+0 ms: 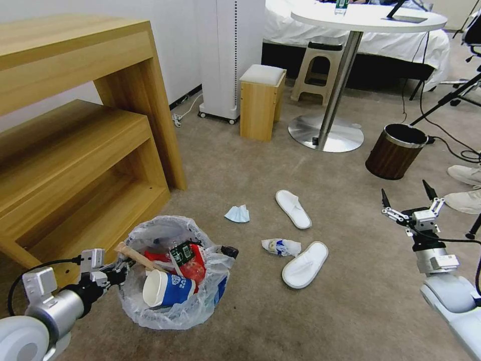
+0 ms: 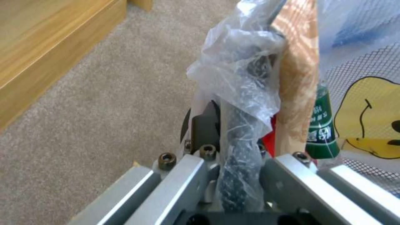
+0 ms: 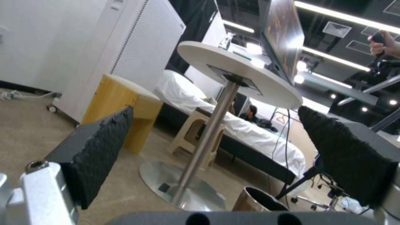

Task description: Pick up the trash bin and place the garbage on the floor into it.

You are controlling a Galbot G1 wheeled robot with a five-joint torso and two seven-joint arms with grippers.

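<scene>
Beige carpet floor (image 1: pixel 350 311) across the lower frame, with the trash bin (image 1: pixel 173 273) at lower left, clamped at its bagged rim by the left gripper (image 1: pixel 116 271) and already loaded with a paper cup (image 1: pixel 168 290), red wrappers (image 1: pixel 193 265) and a wooden stick (image 1: pixel 134 255). Remaining garbage mid-frame: a light-blue mask (image 1: pixel 237 214), a crumpled wrapper (image 1: pixel 280 246) and two white slippers (image 1: pixel 303 258), long axes roughly up-frame, left of the right gripper (image 1: pixel 413 210). Right gripper raised at right, fingers spread and empty.

Bright, even light; wrist views perhaps blurred.
</scene>
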